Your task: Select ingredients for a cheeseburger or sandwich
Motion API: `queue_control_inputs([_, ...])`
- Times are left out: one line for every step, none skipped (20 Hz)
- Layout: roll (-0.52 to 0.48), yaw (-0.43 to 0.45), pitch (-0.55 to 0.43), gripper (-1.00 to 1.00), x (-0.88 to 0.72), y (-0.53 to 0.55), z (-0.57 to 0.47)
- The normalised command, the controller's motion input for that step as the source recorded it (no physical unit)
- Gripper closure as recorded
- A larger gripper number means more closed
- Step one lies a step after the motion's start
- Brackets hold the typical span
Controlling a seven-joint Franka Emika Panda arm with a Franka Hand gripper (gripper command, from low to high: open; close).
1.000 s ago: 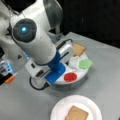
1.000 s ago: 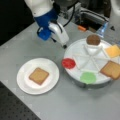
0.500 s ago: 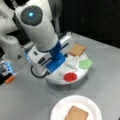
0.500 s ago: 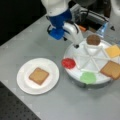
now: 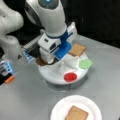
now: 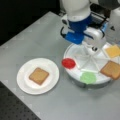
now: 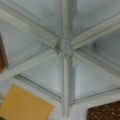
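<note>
Arm was glossy white, rounded casings, blue-lit ring at the top joint. Blue collar sat on the wrist above a white boxy gripper; fingers not discernible.

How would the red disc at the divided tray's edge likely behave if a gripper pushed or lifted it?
The red disc looks thin and flat, so it would probably slide rather than roll. It seems small and light. Lying at the white tray's rim, a push could tip it off.

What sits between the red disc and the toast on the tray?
The green lettuce lies between the red disc and the tray's toast slice, in both front views.
</note>
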Motion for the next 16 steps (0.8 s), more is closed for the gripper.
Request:
queue_control_inputs([-0.253, 0.057, -0.169, -1.00, -0.15, 0.01, -0.15])
queue_control_inputs([-0.238, 0.043, -0.167, -1.00, -0.15, 0.00, -0.14])
queue_control_inputs([-0.216, 0.024, -0.163, -1.00, -0.14, -0.01, -0.13])
queue_control_inputs([-0.231, 0.017, -0.152, -1.00, -0.14, 0.00, -0.13])
queue_control_inputs([-0.223, 0.009, -0.145, -1.00, -0.14, 0.01, -0.12])
queue_control_inputs([-0.227, 0.007, -0.151, -1.00, -0.14, 0.03, -0.13])
queue_control_inputs([-0.223, 0.006, -0.150, -1.00, -0.13, 0.04, -0.14])
queue_control_inputs([-0.225, 0.004, -0.148, -1.00, -0.12, 0.07, -0.15])
queue_control_inputs([-0.232, 0.002, -0.152, -1.00, -0.12, 0.10, -0.16])
queue_control_inputs([-0.236, 0.000, -0.147, -1.00, -0.11, 0.14, -0.17])
queue_control_inputs([-0.237, 0.000, -0.145, -1.00, -0.11, 0.18, -0.18])
queue_control_inputs([-0.234, 0.000, -0.139, -1.00, -0.11, 0.20, -0.18])
queue_control_inputs([-0.226, 0.003, -0.137, -1.00, -0.11, 0.23, -0.17])
queue_control_inputs([-0.223, 0.010, -0.126, -1.00, -0.11, 0.26, -0.17])
queue_control_inputs([-0.218, 0.011, -0.118, -1.00, -0.11, 0.27, -0.16])
queue_control_inputs([-0.215, 0.011, -0.118, -1.00, -0.10, 0.28, -0.15])
